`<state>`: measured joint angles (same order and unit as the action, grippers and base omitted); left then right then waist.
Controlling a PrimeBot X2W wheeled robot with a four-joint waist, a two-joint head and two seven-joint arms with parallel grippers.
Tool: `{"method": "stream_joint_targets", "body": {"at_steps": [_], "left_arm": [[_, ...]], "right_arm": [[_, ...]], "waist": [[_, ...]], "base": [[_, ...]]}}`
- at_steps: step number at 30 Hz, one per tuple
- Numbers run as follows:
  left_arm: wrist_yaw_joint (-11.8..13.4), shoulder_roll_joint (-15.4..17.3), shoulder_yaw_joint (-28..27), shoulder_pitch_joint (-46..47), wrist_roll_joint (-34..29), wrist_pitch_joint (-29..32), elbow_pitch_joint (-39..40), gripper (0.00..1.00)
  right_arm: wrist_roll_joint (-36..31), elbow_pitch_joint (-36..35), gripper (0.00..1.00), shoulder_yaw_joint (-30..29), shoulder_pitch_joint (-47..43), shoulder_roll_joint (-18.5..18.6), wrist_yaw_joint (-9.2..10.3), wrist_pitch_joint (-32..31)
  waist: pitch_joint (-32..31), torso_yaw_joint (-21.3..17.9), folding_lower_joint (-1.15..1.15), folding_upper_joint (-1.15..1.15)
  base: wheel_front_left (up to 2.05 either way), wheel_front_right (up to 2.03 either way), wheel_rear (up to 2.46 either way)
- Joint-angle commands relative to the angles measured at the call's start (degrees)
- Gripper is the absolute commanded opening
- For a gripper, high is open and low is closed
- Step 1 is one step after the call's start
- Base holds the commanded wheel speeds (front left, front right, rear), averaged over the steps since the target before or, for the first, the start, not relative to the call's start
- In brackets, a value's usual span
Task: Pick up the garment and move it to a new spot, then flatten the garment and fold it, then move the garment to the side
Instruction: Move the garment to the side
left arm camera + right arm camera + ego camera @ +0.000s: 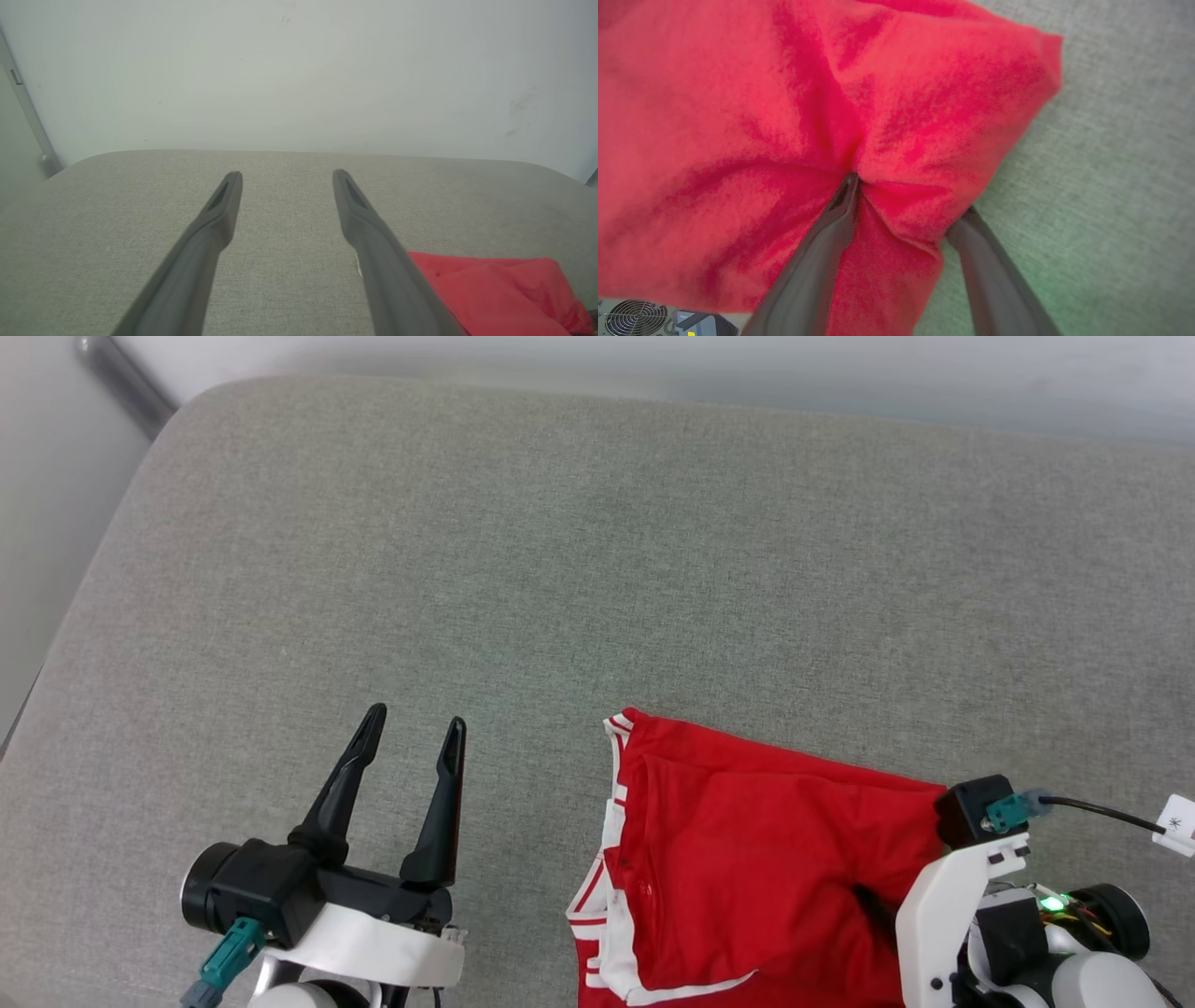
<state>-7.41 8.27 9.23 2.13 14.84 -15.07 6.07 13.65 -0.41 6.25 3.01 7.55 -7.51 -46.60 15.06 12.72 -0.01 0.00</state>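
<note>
Nearest, the left gripper [415,717] hovers empty, jaws apart, beside the garment [747,859] at the grey cushion's [560,569] near edge. Left wrist view: red cloth lower right. Right wrist view: the right gripper [908,197] straddles a fold, jaws spread, probably to pinch it

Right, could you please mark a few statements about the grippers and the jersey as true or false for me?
1. The left gripper is open and holds nothing. True.
2. The red jersey lies directly beneath the left gripper. False: it lies off to that gripper's right, at the right gripper.
3. The right gripper is open, straddling a fold of the jersey. True.
4. The jersey is spread flat with chest lettering showing. False: it is folded over and creased, no lettering is visible, and striped trim runs along its left edge.
5. Everything rests on a wooden table. False: the surface is a grey fabric cushion.
</note>
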Motion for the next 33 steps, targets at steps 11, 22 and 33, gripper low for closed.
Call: {"method": "stream_joint_targets", "body": {"at_steps": [11,22,33], "left_arm": [[0.0,0.8,2.7,-0.6,-0.6,-0.1,-0.8,1.00],[0.0,1.7,10.4,4.5,-1.8,-0.1,-0.1,1.00],[0.0,3.5,18.4,15.5,-1.9,-0.1,0.8,1.00]], "right_arm": [[-4.6,1.6,0.00,8.6,5.1,8.9,0.09,3.6],[-5.7,-2.4,0.00,16.9,16.1,30.7,0.06,0.0],[-4.6,6.2,0.00,16.0,24.3,43.9,0.07,9.3]], "waist": [[-2.9,-5.3,0.01,0.00],[3.0,-18.6,0.01,0.00],[14.5,-25.8,0.01,0.00]], "base": [[0.00,0.00,0.00],[0.00,0.00,0.00],[0.00,0.00,0.00]]}}
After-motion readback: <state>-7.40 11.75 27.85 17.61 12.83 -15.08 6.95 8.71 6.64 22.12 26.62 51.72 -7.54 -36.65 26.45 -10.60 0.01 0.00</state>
